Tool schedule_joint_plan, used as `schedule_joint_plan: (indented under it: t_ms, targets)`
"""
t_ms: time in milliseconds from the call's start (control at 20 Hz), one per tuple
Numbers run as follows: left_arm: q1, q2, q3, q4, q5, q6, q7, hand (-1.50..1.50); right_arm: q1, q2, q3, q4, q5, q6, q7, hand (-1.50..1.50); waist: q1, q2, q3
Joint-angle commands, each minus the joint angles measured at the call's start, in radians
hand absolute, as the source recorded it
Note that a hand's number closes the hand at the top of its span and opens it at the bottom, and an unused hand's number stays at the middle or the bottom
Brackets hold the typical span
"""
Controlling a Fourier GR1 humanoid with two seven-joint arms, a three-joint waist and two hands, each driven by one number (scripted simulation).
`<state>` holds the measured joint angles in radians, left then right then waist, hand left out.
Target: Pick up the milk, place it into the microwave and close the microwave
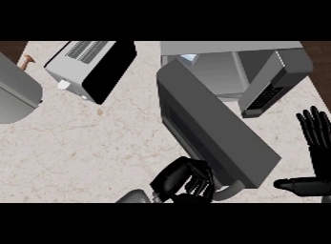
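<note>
The microwave (266,71) stands at the back right with its grey door (210,128) swung wide open toward me. A small pale blue-white patch, possibly the milk (189,58), shows in the cavity's back left corner; the door hides most of it. My left hand (185,181) is at the bottom centre, fingers curled, against the door's outer face by its free end and the light grey handle (229,190). Nothing shows inside that hand. My right hand (323,152) rests open at the right edge, fingers up, clear of the door.
A white and black toaster (90,66) lies at the back left. A large grey rounded object (6,90) fills the far left edge, with a small brown item (27,60) behind it. Bare marble counter (90,152) spreads across the front left.
</note>
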<state>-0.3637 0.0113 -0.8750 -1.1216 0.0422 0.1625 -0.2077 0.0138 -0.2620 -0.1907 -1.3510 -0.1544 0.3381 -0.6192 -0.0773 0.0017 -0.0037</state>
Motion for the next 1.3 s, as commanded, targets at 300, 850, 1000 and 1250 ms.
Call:
schedule_joint_plan:
  t_ms: [300,850,1000,1250]
  targets:
    - [-0.140,-0.011,-0.117,0.004,0.259,0.314,-0.039,1.50,0.031,-0.059,0.006,-0.192,-0.129,0.125,0.125,-1.50,-0.071,0.011,-0.003]
    - [-0.356,-0.011,-0.049,0.105,0.440,0.415,-0.079,1.50,-0.013,-0.118,0.053,-0.276,-0.216,0.247,0.198,-1.50,-0.155,0.033,-0.003]
    - [-0.417,-0.011,-0.012,0.150,0.481,0.429,-0.075,1.50,-0.034,-0.130,0.046,-0.287,-0.252,0.256,0.222,-1.50,-0.174,0.043,-0.003]
    - [-0.467,-0.011,0.026,0.202,0.565,0.455,-0.077,1.50,-0.054,-0.135,0.048,-0.315,-0.309,0.269,0.251,-1.50,-0.205,0.052,-0.003]
